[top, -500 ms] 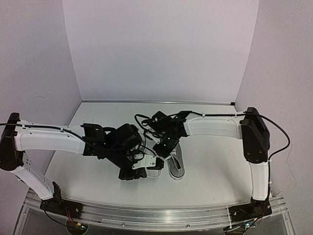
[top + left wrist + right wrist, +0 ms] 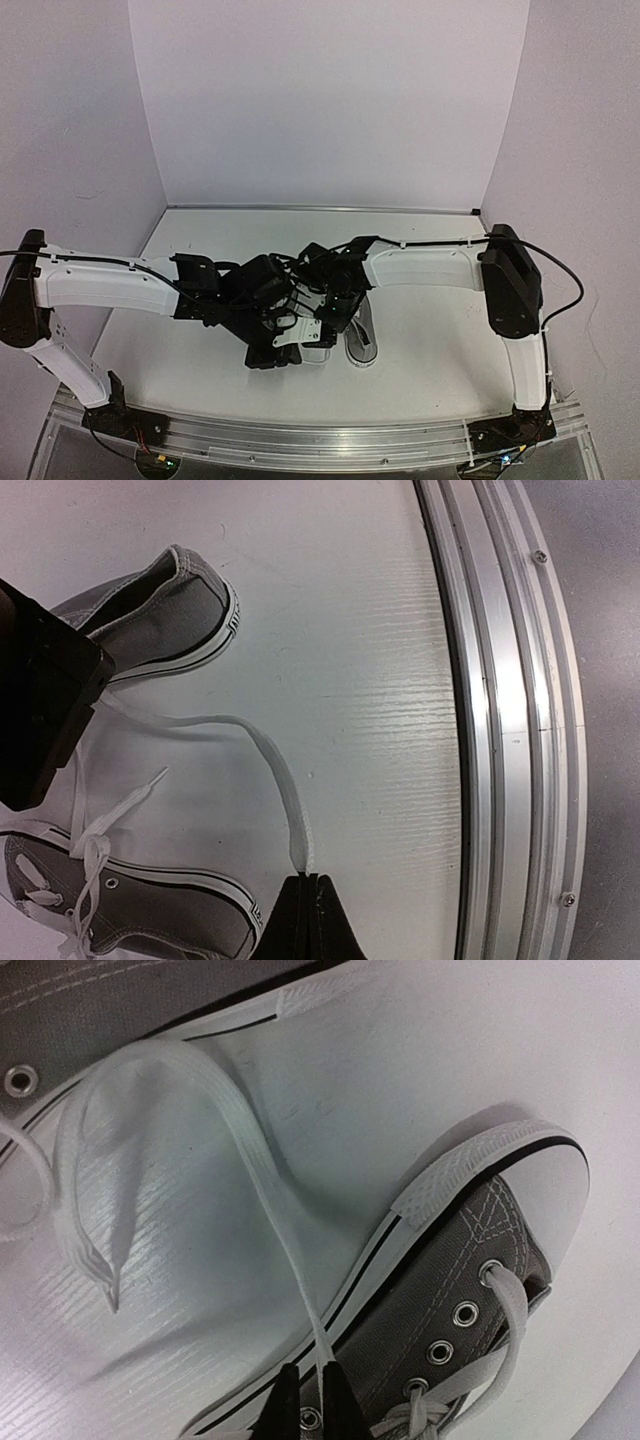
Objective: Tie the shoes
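Observation:
Two small grey sneakers with white soles lie side by side near the table's front; one (image 2: 361, 340) shows plainly in the top view, and the other (image 2: 318, 352) is partly under the arms. My left gripper (image 2: 309, 905) is shut on a white lace (image 2: 283, 775) that runs back toward the shoes (image 2: 170, 610) (image 2: 150, 910). My right gripper (image 2: 316, 1400) is slightly open around another lace strand (image 2: 270, 1200), just above the eyelets of a shoe (image 2: 470, 1290). This lace forms a loose loop (image 2: 150, 1070) on the table beside the second shoe (image 2: 90, 1000). In the top view both grippers (image 2: 283, 345) (image 2: 335, 315) meet over the shoes.
An aluminium rail (image 2: 500, 720) runs along the table's near edge, close to my left gripper; it also shows in the top view (image 2: 320, 435). The right arm's black body (image 2: 40, 700) sits at the left of the left wrist view. White walls (image 2: 320, 100) enclose the table.

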`<state>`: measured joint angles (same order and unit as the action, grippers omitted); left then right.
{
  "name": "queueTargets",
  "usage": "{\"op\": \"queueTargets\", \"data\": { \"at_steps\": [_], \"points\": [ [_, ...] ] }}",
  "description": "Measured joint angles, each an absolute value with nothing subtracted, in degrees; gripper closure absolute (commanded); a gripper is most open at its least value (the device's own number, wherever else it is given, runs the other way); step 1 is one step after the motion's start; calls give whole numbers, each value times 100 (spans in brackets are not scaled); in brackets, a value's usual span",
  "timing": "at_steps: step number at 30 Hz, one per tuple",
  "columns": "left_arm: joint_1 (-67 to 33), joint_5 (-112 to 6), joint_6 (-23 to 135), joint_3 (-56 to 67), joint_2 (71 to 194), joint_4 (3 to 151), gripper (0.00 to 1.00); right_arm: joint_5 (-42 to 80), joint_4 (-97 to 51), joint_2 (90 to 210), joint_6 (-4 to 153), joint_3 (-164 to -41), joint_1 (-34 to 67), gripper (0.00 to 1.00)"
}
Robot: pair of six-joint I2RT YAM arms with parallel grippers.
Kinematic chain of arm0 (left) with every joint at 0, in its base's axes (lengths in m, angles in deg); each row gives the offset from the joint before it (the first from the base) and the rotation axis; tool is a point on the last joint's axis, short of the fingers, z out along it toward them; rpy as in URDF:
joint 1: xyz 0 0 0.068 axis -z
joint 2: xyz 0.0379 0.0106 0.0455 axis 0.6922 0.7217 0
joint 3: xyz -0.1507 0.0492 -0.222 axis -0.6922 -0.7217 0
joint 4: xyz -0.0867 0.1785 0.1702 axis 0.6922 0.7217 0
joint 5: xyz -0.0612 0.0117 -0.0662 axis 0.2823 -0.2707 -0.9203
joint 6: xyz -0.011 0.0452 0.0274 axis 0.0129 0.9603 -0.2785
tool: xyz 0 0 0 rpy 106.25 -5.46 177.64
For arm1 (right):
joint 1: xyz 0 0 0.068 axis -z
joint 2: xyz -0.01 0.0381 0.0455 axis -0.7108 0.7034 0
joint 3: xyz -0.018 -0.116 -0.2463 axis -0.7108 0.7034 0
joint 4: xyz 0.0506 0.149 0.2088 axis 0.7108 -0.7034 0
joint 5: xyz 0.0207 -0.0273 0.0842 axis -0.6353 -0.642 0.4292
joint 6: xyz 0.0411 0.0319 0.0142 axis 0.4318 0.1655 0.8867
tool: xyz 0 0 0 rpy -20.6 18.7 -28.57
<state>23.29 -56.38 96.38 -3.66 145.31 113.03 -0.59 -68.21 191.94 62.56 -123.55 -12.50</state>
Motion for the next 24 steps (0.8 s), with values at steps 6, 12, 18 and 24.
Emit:
{"op": "queueTargets", "data": {
  "at_steps": [6, 12, 18, 24],
  "points": [
    [2279, -5654, 9483, -368, 14531, 11052, 100, -146, -6847, 19098, 6328, -12331, -1252, 100],
    [1967, -5870, 9156, -531, 14506, 10573, 100, -206, -6723, 18376, 6458, -11897, -1248, 100],
    [1839, -6027, 9019, -704, 14397, 10283, 100, 24, -6552, 17890, 6486, -11718, -1193, 82],
    [1843, -6160, 9021, -704, 14395, 10166, 100, 180, -6526, 18095, 6441, -11768, -1182, 76]
  ]
}}
